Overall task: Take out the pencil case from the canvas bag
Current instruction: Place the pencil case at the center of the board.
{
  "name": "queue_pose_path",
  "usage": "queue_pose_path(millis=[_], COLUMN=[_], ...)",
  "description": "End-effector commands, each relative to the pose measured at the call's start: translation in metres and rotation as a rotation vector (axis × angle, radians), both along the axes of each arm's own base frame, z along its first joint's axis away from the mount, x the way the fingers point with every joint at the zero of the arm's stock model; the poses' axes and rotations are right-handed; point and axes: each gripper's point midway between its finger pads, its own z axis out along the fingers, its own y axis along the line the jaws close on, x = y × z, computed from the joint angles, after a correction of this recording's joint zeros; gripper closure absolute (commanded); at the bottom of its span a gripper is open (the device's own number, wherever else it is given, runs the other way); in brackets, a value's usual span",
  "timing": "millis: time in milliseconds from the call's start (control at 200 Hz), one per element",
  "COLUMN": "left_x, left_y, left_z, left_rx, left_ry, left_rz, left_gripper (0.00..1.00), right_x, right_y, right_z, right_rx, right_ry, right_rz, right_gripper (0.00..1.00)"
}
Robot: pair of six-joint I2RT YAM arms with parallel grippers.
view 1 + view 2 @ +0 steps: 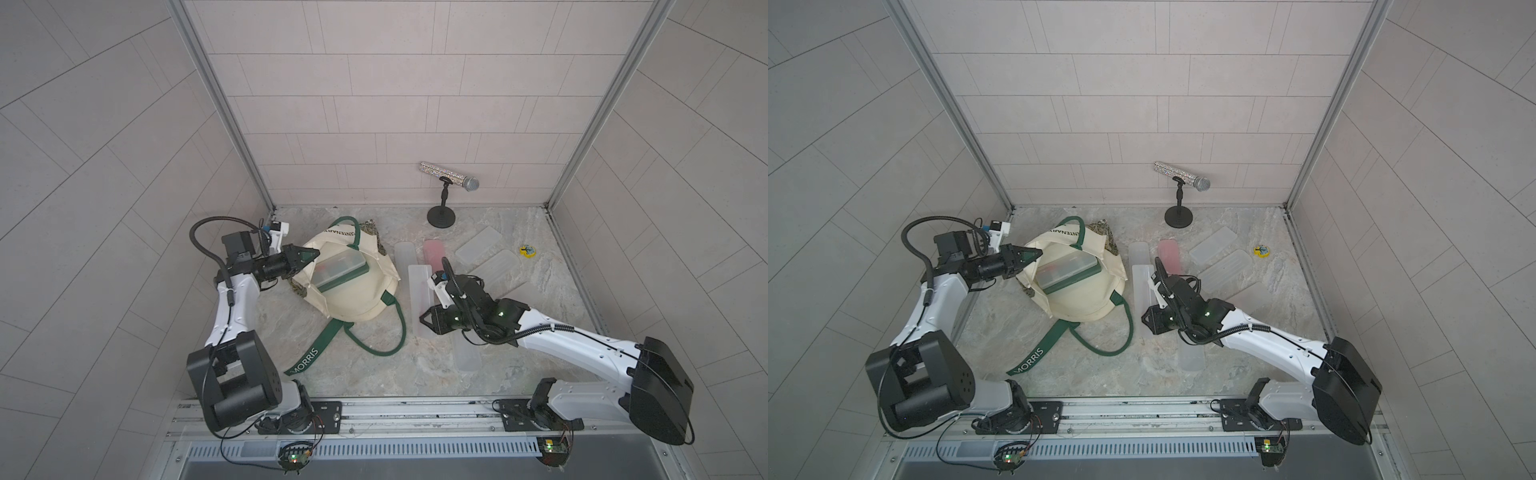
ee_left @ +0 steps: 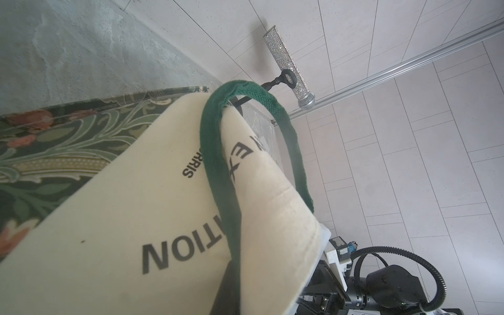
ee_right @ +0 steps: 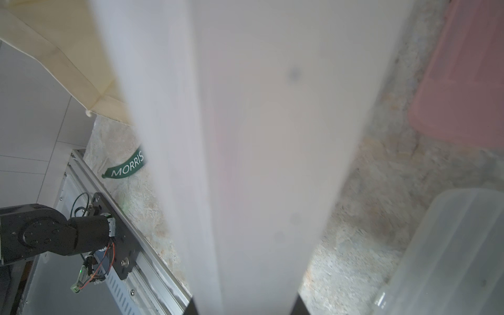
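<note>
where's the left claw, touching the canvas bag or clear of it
Touching. In both top views the left claw, shut, pinches the raised rim of the canvas bag; the left wrist view shows the cloth running right up to the camera.

The canvas bag (image 1: pixel 353 299) is cream with black lettering (image 2: pixel 174 256), dark green handles (image 2: pixel 218 177) and a green leafy base (image 2: pixel 54 141) with reddish flowers. The pencil case (image 1: pixel 340 270) inside seems clear over green. The long box (image 1: pixel 417 286) is frosted white.

"MORRIS" — green strap (image 1: pixel 305 360); "TION" — canvas bag (image 2: pixel 109 218)
</note>
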Motion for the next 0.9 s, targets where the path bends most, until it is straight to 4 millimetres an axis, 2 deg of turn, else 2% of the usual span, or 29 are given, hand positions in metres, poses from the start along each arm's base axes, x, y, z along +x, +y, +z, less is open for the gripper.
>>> queue_pose_path(millis=[0, 145, 525, 796, 896], left_x=[-0.003, -0.004, -0.004, -0.004, -0.004], left_y=[-0.005, -0.006, -0.006, -0.006, -0.006], left_z=[0.022, 0.023, 0.024, 0.023, 0.024], left_rx=[-0.003, -0.003, -0.004, -0.005, -0.005], left_ry=[-0.098, -0.1, -0.105, -0.102, -0.104], left_rz=[-0.038, -0.04, -0.042, -0.04, -0.04], left_gripper=[1.0, 1.0, 1.0, 1.0, 1.0], right_x=[-0.012, -0.021, -0.057, -0.054, -0.052], right_y=[-0.015, -0.017, -0.001, 0.018, 0.018], right_z=[-0.012, -0.029, -0.059, -0.072, -0.082], right_rx=[-0.036, -0.033, -0.011, 0.09, 0.079], right_ry=[0.06, 0.146, 0.424, 0.488, 0.505], right_rz=[-0.018, -0.027, 0.107, 0.091, 0.078], right_gripper=[0.71, 0.71, 0.69, 0.69, 0.59])
